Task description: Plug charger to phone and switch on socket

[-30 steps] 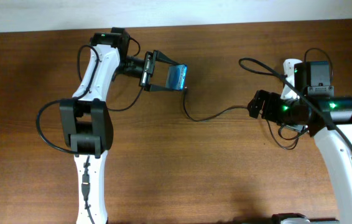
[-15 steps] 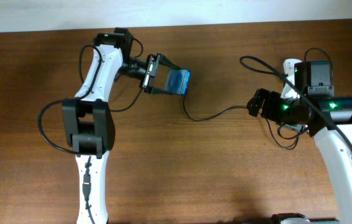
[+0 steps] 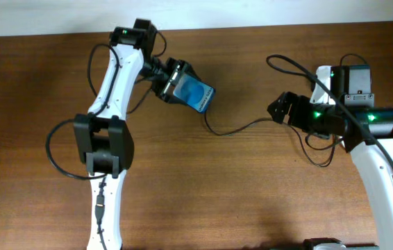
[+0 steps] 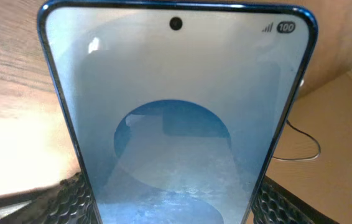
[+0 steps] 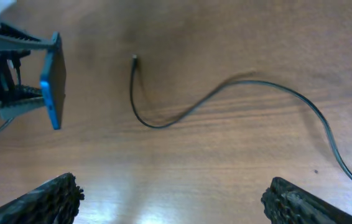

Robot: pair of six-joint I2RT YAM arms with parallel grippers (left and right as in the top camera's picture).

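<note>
My left gripper is shut on the phone by its two long edges and holds it tilted above the table. The blue screen of the phone fills the left wrist view, with a black finger against each side. The charger lies curved on the wood, its connector tip just below the phone. In the right wrist view the charger runs across the table and the phone shows edge-on at the left. My right gripper is open and empty beside the cable's right part. The socket is mostly hidden behind the right arm.
The robots' own black wires loop near the right arm and beside the left arm. The table's far edge meets a white wall at the top.
The left gripper has swung the phone round, so it now lies slanted, and has hardly shifted sideways. The right gripper has turned a little and moved up slightly.
</note>
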